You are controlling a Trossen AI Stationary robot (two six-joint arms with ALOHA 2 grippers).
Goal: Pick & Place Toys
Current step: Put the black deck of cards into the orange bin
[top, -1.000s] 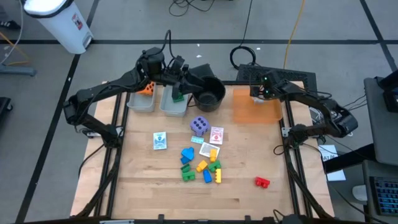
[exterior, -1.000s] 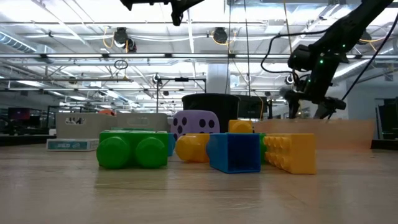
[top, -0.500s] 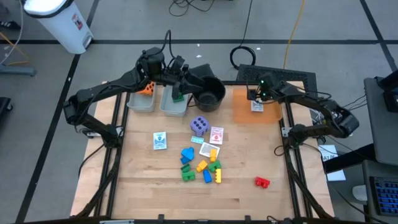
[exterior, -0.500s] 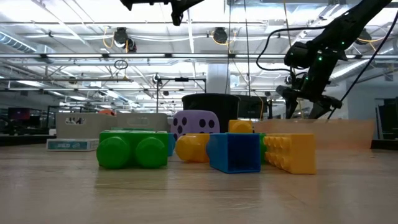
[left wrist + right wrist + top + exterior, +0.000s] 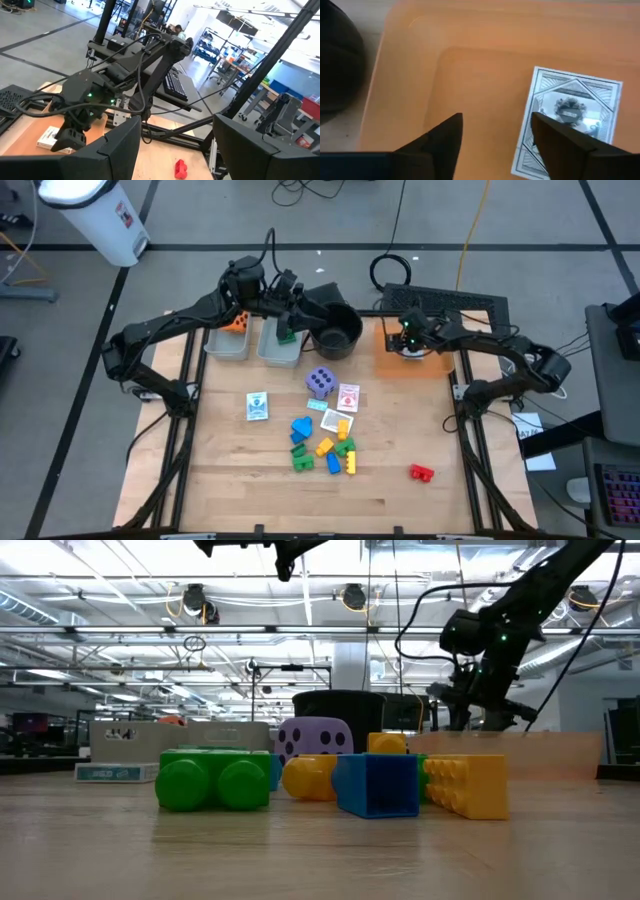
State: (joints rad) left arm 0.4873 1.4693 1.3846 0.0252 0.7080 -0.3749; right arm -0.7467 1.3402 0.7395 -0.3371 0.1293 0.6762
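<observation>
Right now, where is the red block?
In the high view the red block lies alone on the wooden table near its front right corner, apart from the cluster of coloured blocks at the centre.

A robotics lab in a large industrial hall — the low view shows a high ceiling of pipes and ducts (image 5: 200,632) with round hanging cord reels. Cables (image 5: 300,190) trail over the grey concrete floor (image 5: 180,210) around the wooden table (image 5: 400,510), and metal racks (image 5: 225,70) and a keyboard (image 5: 177,87) stand beyond — a workplace, not a home.
</observation>
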